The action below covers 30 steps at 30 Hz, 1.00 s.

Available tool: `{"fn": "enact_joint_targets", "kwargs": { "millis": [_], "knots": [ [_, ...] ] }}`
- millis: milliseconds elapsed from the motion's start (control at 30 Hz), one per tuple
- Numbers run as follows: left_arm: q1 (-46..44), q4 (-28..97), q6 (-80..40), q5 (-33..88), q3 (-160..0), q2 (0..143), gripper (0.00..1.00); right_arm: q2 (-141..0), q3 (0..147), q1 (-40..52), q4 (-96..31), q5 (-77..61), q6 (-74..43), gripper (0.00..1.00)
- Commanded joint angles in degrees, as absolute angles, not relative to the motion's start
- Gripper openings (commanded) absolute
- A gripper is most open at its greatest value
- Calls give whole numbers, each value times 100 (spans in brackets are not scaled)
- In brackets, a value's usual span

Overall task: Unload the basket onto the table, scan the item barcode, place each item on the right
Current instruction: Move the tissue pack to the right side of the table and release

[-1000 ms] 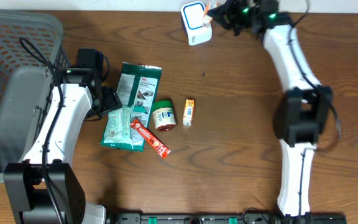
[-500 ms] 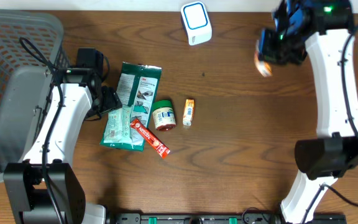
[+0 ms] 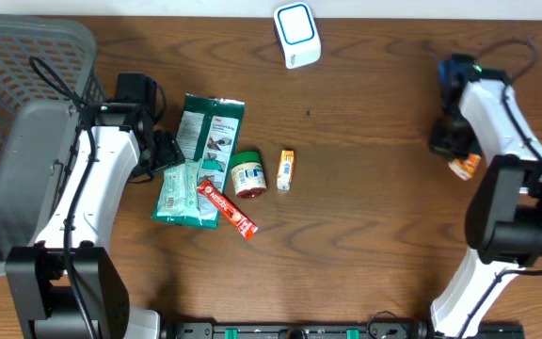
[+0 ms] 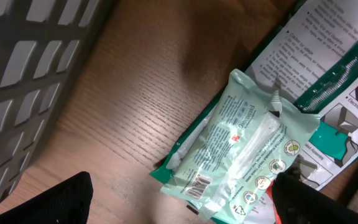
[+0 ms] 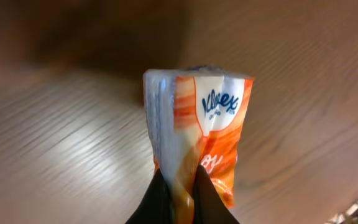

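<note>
An orange and white Kleenex tissue pack is pinched at its lower edge by my right gripper, which is shut on it just above the wood. From overhead the pack pokes out below the right gripper at the table's right side. The white and blue scanner stands at the back centre, well left of it. My left gripper hangs open beside a pale green wipes packet, its barcode facing up, with nothing between the dark fingers.
A grey mesh basket fills the left edge. Mid-table lie a green and white pouch, the wipes packet, a red stick pack, a small jar and a little orange box.
My right arm swung from beside the scanner at the back out to the right side of the table, carrying the tissue pack. The left arm stayed put.
</note>
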<state>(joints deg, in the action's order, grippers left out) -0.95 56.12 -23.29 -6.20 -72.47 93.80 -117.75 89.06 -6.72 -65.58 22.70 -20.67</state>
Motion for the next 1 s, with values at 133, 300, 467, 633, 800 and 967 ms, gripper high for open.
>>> {"fn": "enact_joint_targets", "kwargs": {
  "millis": [133, 300, 467, 633, 800, 967],
  "knots": [
    [-71, 5625, -2316, -670, -7317, 9258, 93, -11754, 8023, -1636, -5798, 2582, -1811, 92],
    [-71, 5625, -2316, -670, -7319, 9258, 93, -11714, 8165, -1793, -5931, 2523, -1697, 99],
    [-71, 5625, -2316, -670, -7319, 9258, 93, -11640, 8844, -1675, -6508, 2545, -1686, 99],
    [-71, 5625, -2316, -670, -7319, 9258, 93, -11633, 9703, -1496, -7242, 2047, -1688, 99],
    [-71, 5625, -2316, -670, -7319, 9258, 93, -11636, 9966, -1380, -7417, 1354, -1686, 99],
    [-71, 5623, -2316, -670, -7319, 9258, 93, -11636, 9848, -1378, -7417, 799, -1688, 99]
  ]
}}
